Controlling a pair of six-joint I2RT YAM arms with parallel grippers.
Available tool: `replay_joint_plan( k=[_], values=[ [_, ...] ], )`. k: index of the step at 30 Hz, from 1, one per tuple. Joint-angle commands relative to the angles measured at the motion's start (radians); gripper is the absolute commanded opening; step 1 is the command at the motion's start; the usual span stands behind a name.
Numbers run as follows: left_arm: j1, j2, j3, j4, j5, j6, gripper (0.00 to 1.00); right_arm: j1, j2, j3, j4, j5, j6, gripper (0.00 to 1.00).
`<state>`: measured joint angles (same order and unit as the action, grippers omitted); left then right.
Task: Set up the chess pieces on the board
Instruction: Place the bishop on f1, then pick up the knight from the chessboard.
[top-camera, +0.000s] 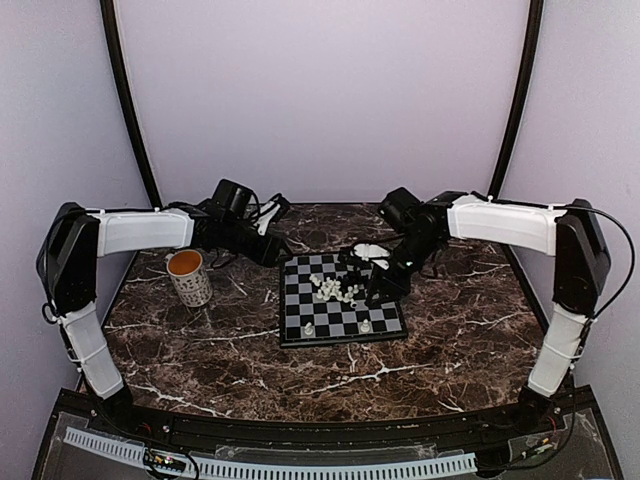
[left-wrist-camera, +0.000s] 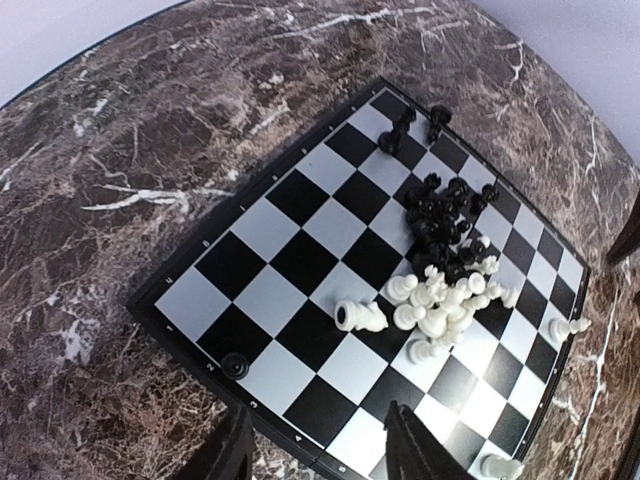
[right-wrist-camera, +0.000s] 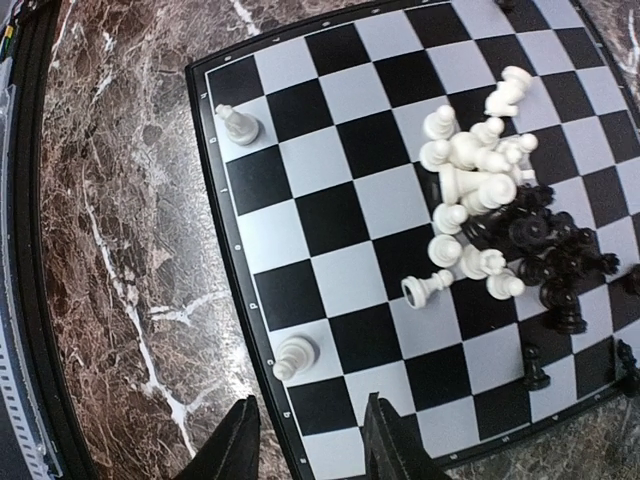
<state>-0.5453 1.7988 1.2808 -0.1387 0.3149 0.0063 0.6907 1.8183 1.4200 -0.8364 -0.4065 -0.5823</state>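
On the board (top-camera: 298, 305), heaped chess pieces (top-camera: 335, 288), clear of left fingers (left-wrist-camera: 412, 452) and right fingers (right-wrist-camera: 388, 445), both pairs parted, empty.

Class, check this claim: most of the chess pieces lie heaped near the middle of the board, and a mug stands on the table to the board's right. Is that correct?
One detail is wrong: the mug stands to the left of the board, not the right, as the top external view shows. Most chess pieces do lie heaped near its middle.
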Motion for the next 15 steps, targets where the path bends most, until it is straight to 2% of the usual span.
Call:
replay_joint_plan(
  k=[1, 9, 15],
  values=[
    [-0.009, 0.049, 0.061, -0.11, 0.055, 0.15, 0.46, -0.035, -0.065, -0.026, 0.018, -0.044, 0.015, 0.36],
    [-0.049, 0.166, 0.246, -0.242, -0.001, 0.171, 0.41, -0.065, -0.162, -0.113, 0.087, -0.065, 0.037, 0.35],
    [-0.142, 0.261, 0.366, -0.324, -0.133, 0.257, 0.4, -0.078, -0.253, -0.184, 0.128, -0.066, 0.052, 0.35]
  ],
)
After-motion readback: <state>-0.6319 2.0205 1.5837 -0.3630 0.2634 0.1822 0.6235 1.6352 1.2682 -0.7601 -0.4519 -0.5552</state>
